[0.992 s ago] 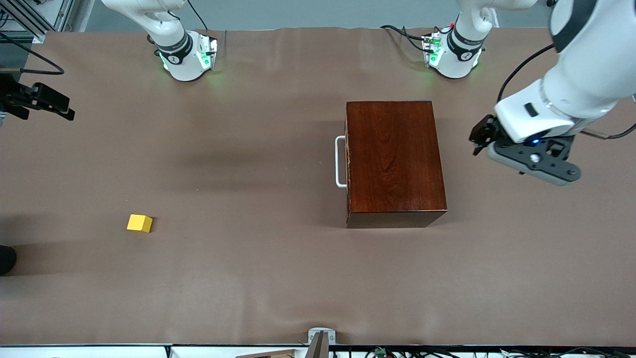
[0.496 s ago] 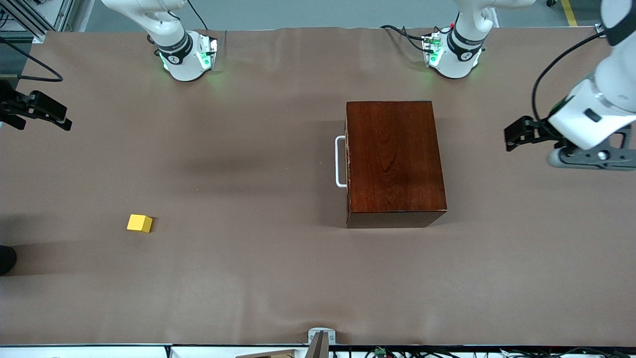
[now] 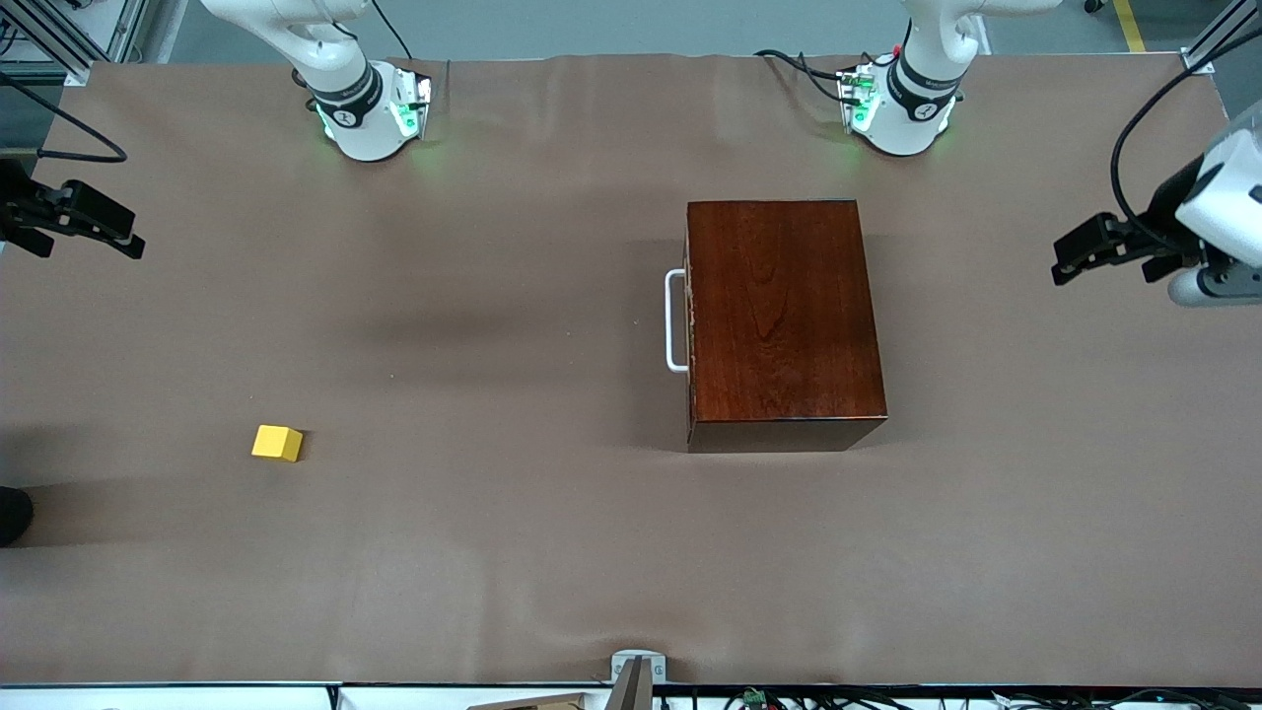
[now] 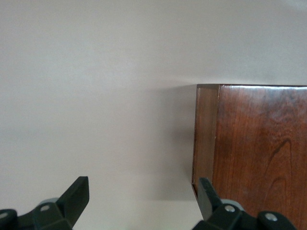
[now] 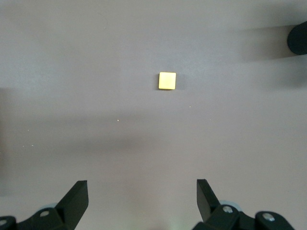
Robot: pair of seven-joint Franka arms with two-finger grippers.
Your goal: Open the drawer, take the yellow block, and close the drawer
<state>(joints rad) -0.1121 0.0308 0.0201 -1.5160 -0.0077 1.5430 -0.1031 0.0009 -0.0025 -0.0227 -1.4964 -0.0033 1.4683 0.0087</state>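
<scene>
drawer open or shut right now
Shut. The drawer's white loop handle sits close against the dark wooden box, and no pale tray shows sliding out.

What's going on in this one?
Nothing is being handled. The drawer is shut inside the wooden box, and the yellow block lies on the table toward the right arm's end. The left gripper and right gripper hang open and empty over the table's two ends.

brown table cloth [image 3: 513, 552]; a metal bracket [image 3: 637, 667] at its near edge.
</scene>
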